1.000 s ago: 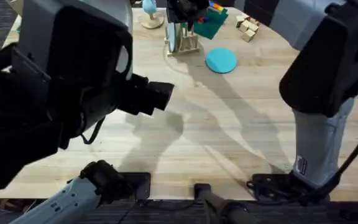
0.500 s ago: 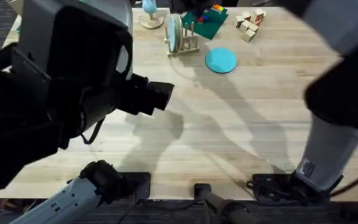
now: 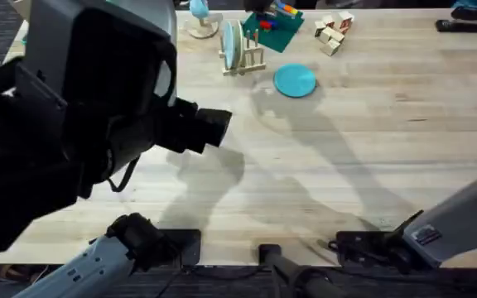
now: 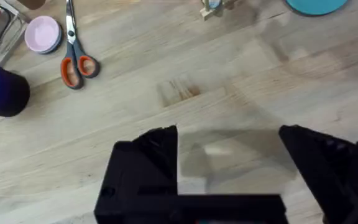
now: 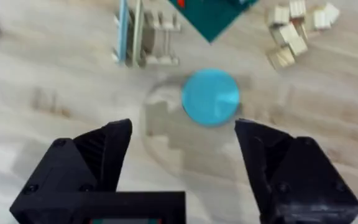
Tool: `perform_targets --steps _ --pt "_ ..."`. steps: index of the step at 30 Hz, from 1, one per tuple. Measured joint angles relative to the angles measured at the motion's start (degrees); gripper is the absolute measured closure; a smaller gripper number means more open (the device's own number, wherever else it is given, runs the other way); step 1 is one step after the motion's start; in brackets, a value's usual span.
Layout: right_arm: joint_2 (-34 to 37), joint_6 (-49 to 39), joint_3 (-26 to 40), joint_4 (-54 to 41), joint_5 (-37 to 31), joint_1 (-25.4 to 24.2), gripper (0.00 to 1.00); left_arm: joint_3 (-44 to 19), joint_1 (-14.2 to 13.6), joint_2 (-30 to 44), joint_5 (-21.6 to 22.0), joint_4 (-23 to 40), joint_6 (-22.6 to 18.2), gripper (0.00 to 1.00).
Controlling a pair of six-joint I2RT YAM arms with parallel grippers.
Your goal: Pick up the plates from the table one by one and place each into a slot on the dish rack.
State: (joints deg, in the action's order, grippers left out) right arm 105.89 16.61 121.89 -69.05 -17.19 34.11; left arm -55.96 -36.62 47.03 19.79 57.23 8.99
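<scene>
Plates were recorded in two places. Two pale plates were seen standing on edge between the pegs of the dish rack (image 3: 245,51), in the upper middle of the overhead frame; in the right wrist view the same rack (image 5: 146,38) was seen holding those upright plates (image 5: 123,31). The sky blue plate (image 3: 294,80) was found lying flat on the table (image 3: 371,132), just right of and below the rack in the overhead frame, apart from it. In the right wrist view the blue plate (image 5: 210,96) was seen flat on the wood, framed between the two black fingers; the right gripper (image 5: 182,165) was noted as spread wide, nothing held, above the table.

The left gripper (image 4: 229,168) was likewise noted with its fingers parted and nothing between them, over bare planks. In the left wrist view, orange-handled scissors (image 4: 74,53), a small pink dish (image 4: 43,34) and a dark blue cylinder (image 4: 2,90) were logged at the upper left of the frame.

A green tray (image 3: 272,29) and some light wooden blocks (image 3: 331,31) were noted at the top of the overhead frame, right of the rack.
</scene>
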Motion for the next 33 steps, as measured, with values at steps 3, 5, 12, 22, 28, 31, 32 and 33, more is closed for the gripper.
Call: perform_targets --steps 3,5,12,22,28,31,32,33 --pt "-1.5 -1.3 0.0 -4.1 0.0 -0.1 0.007 0.0 0.0 0.0 0.0 0.0 0.0 0.008" --pt "-2.4 -1.9 0.0 -7.4 0.0 -0.5 0.008 0.0 0.0 0.0 0.0 0.0 0.0 0.008" --pt "-2.8 -2.5 0.0 -14.8 0.0 -5.5 0.008 0.0 0.0 0.0 -0.5 0.0 0.5 0.008" --pt "-7.8 -2.5 -12.7 -9.1 0.0 -8.6 0.007 0.0 0.0 0.0 -1.1 0.0 0.5 0.007" --pt "-16.5 -2.9 -26.2 -2.7 0.9 -11.2 0.007 0.0 0.0 0.0 -2.3 -0.2 1.1 0.008" --pt "-21.6 -3.6 -32.1 0.6 3.9 -14.4 0.006 0.0 0.0 0.0 -2.5 -1.1 1.4 0.008" --pt "-23.1 -4.0 -33.8 1.5 5.2 -15.8 0.007 0.0 0.0 0.0 -2.6 -1.4 1.5 0.008" --pt "-24.6 -4.8 -35.4 2.3 6.6 -17.3 0.007 0.0 0.0 0.0 -2.6 -1.7 1.5 0.008"
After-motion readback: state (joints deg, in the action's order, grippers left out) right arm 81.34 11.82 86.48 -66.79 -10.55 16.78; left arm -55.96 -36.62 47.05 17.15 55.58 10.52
